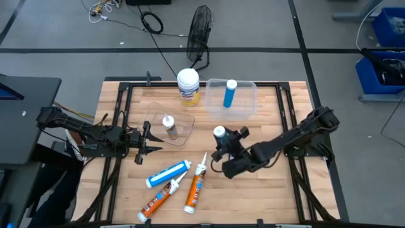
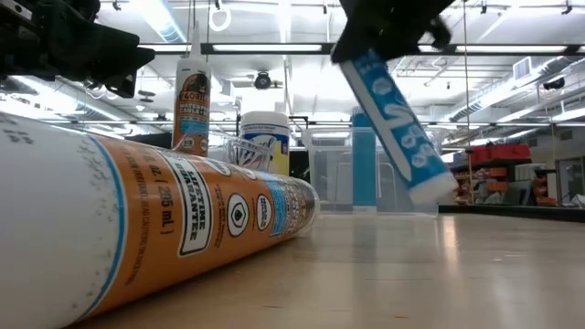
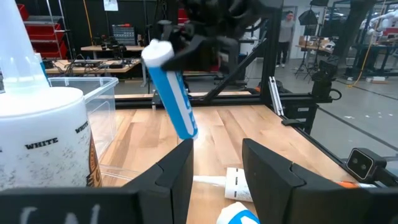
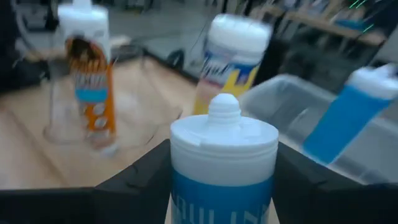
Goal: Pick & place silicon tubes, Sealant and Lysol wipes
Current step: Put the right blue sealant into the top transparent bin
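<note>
- We see the wipes (image 1: 188, 87): a squat upright canister, yellow label, white domed lid, at the worktop's (image 1: 278, 196) far edge beside a clear bin (image 1: 248, 101).
- Our right claw (image 1: 223, 140) clamps a blue tube (image 1: 219, 132).
- Our left claw (image 1: 152, 142) stands apart, empty.

Floor: grey concrete floor (image 1: 57, 35) crossed by dark seams.
Furniture: pale wooden plank table (image 1: 266, 190); black wire-cage floor fan (image 1: 200, 28); blue plastic storage bins (image 1: 386, 25).
Light: long ceiling strip lights (image 2: 274, 47).

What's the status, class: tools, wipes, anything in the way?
Right tool shut on blue cartridge, lifted mid-table. Left tool open, empty, beside clear tray. Lysol wipes upright at far edge, untouched. Nothing blocking them.
</note>
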